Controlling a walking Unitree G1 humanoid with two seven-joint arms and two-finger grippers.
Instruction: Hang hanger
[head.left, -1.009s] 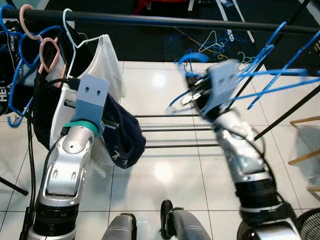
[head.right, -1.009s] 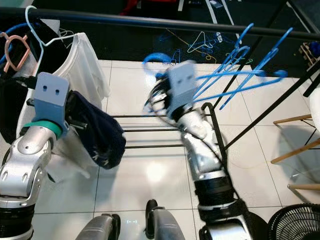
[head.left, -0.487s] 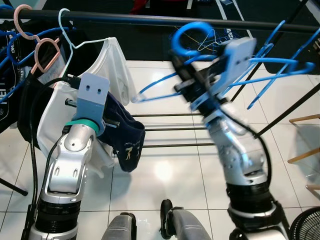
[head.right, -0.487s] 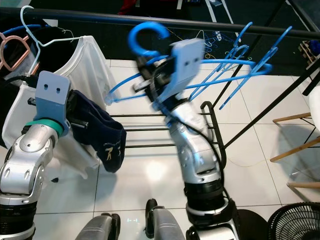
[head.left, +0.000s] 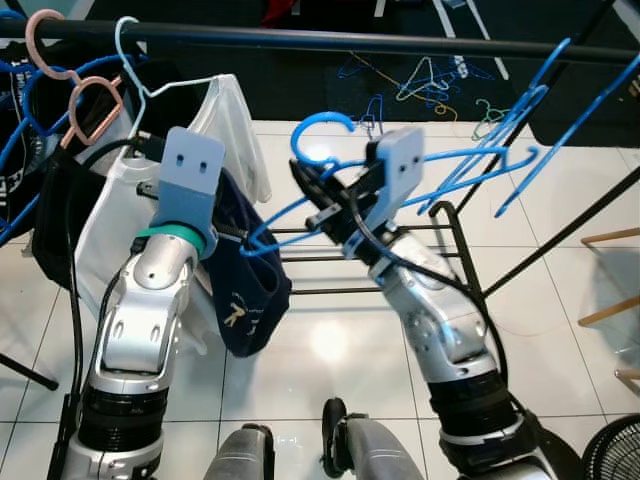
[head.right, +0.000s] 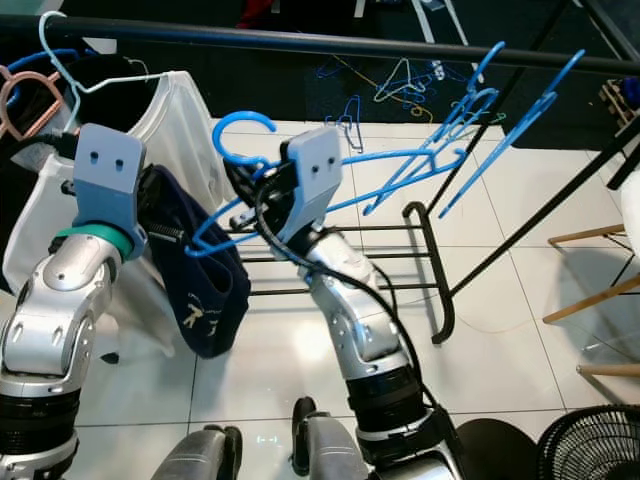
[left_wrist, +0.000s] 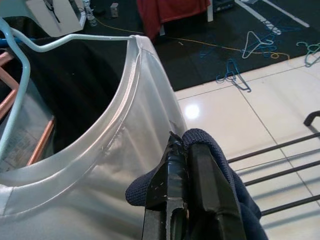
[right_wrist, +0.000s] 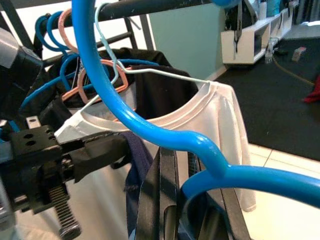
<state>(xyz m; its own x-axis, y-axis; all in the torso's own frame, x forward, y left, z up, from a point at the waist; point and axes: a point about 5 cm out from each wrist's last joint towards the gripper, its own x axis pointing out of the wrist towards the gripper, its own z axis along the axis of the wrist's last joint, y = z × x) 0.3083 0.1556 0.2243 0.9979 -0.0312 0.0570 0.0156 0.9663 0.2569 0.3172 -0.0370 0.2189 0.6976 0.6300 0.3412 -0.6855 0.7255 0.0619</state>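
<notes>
A blue plastic hanger (right_wrist: 150, 132) is held in my right gripper (head.left: 322, 203), which is shut on its neck just under the hook. It hangs below the black rail (head.left: 400, 43), and one of its arms reaches left to the dark navy garment (head.left: 252, 300). My left gripper (left_wrist: 183, 146) is shut on the top fold of that garment and holds it up in front of a white shirt (head.left: 235, 120). The shirt hangs on a pale blue hanger on the rail.
Several blue hangers (head.left: 520, 150) hang on the black rail at the right. Pink and blue hangers (head.left: 85, 100) crowd the rail's left end. Low black rack bars (head.left: 330, 262) cross the white tiles below. Loose hangers (head.left: 430, 80) lie on the dark floor beyond; a fan (head.left: 615, 450) stands at the lower right.
My right arm has swung the blue hanger from the right across to the left and down, so its arm now meets the navy garment. My left gripper has lifted the garment slightly.
</notes>
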